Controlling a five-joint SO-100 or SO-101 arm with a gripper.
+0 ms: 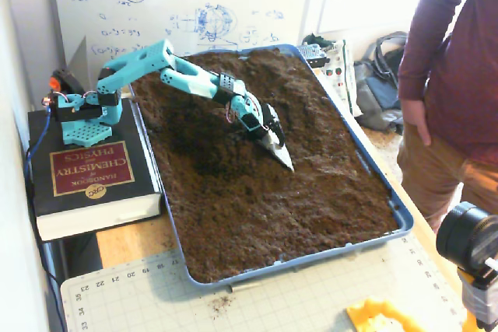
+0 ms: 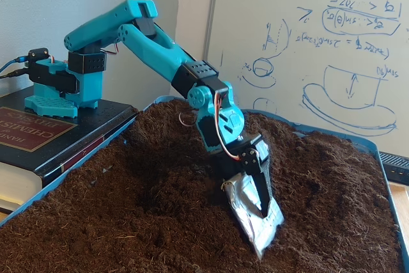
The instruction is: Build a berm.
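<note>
Berm [image 1: 214,114] of dark soil beside teal arm, pincer [image 2: 259,222] (blade-covered, state unclear) tip-down in soil, blue tray [image 1: 373,176].

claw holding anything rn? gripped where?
Yes: a silvery scoop blade, held at its upper end by the claw; its tip is down in the soil.

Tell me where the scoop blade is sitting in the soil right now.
In both fixed views the silver scoop blade sits near the middle of the blue tray, tip down on the soil, just right of the dark hollow.
</note>
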